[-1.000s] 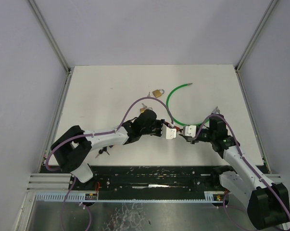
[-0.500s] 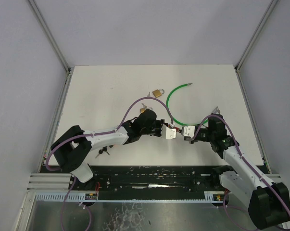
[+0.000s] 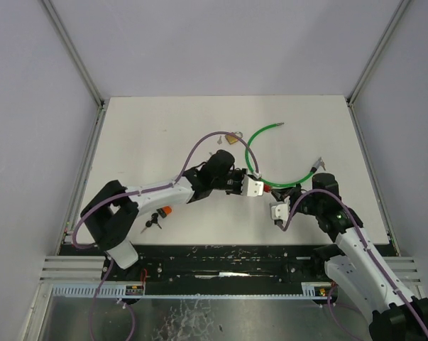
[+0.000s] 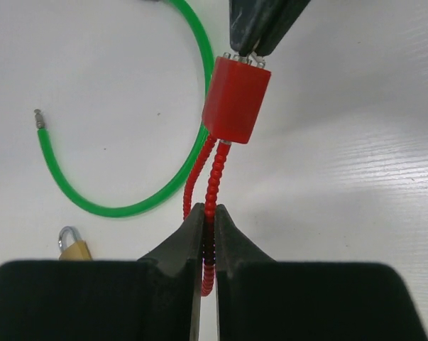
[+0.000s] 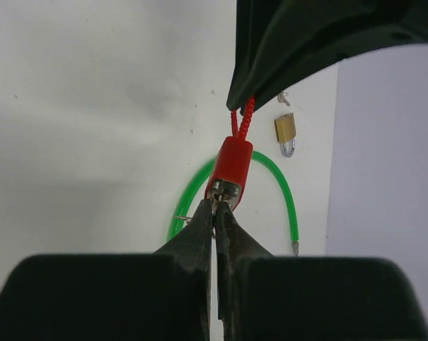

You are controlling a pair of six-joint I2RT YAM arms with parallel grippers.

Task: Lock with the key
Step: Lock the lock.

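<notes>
A red lock point(image 4: 235, 99) hangs from its red beaded cable point(image 4: 214, 170), and my left gripper point(image 4: 209, 211) is shut on that cable just below the body. From the other side, my right gripper point(image 5: 215, 202) is shut at the lock's point(image 5: 229, 167) metal keyhole face. A thin sliver of metal, the key, shows between its tips; the rest of the key is hidden. In the top view the two grippers meet at the lock point(image 3: 268, 188) in the middle of the table, left gripper point(image 3: 260, 187) above right gripper point(image 3: 274, 202).
A green cable point(image 3: 250, 142) curves on the table behind the lock. A brass padlock point(image 4: 75, 249) lies beyond it with a small key point(image 5: 283, 98) beside it. More small keys point(image 3: 155, 222) lie near the left arm, and one key point(image 3: 316, 165) lies at the right.
My right gripper's jaws have closed at the lock's keyhole face. The right gripper has turned and risen a little, and the left gripper with the lock has shifted slightly away from the near edge.
</notes>
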